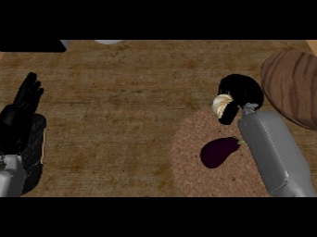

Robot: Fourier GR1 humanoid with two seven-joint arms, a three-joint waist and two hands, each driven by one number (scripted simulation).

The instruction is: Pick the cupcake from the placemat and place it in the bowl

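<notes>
A round woven brown placemat point(195, 157) lies on the counter at the lower right. My right hand point(242, 95) hovers over its far edge with its fingers curled round the cupcake point(221, 105); only the cupcake's pale cream side shows at the hand's left. A brown wooden bowl point(301, 90) sits just right of that hand, cut off by the view's right edge. At the view's left edge my left hand point(23, 104) rests open, fingers pointing up.
A dark purple eggplant point(219, 151) lies on the placemat beside my right forearm point(276, 155). A black object point(31, 45) and a pale round thing point(108, 41) sit at the counter's far edge. Wooden edges show at both upper corners.
</notes>
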